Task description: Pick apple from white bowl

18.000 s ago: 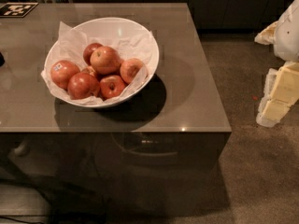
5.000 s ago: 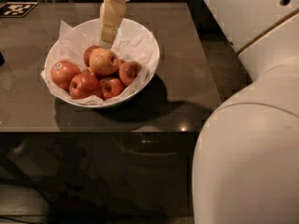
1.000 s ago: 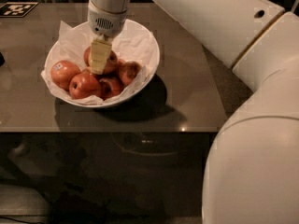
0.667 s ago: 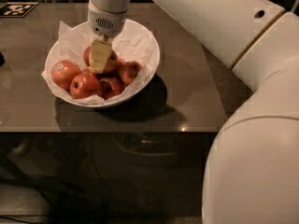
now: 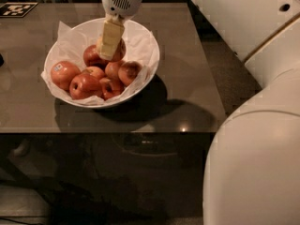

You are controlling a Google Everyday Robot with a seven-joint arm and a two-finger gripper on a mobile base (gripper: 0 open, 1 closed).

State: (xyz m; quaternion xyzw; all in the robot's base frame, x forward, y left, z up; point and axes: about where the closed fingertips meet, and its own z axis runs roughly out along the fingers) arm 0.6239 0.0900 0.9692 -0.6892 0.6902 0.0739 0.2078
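Lifting the apple [image 5: 121, 49] clear of the bowl [image 5: 157, 62] is judged the step in hand.

Camera view, the only one: the gripper [image 5: 110, 43] hangs over the back half of the bowl, below the arm [image 5: 243, 27] that enters from the upper right. Its near finger [image 5: 111, 35] lies flat across the front of the apple; the far finger is hidden behind the fruit. Apple skin shows on either side of that finger, so the grip is judged closed on the apple at about the fruit's width, with nothing else in it. The apple sits higher in the picture than the red apples [image 5: 83, 86] and lies within the bowl's outline, over the paper [image 5: 65, 34]. Whether it touches its neighbours cannot be told.

Recommendations, by judgement only:
- Rise straight up. Allow no sideways travel until the apple is above the rim and the raised paper edges.
- Hold the squeeze steady, since round, smooth skin may turn or slip.
- Check that the paper does not come up with the fruit.
- Expect loose apples to settle into the gap; the bowl should stay put on the table [image 5: 187, 78].
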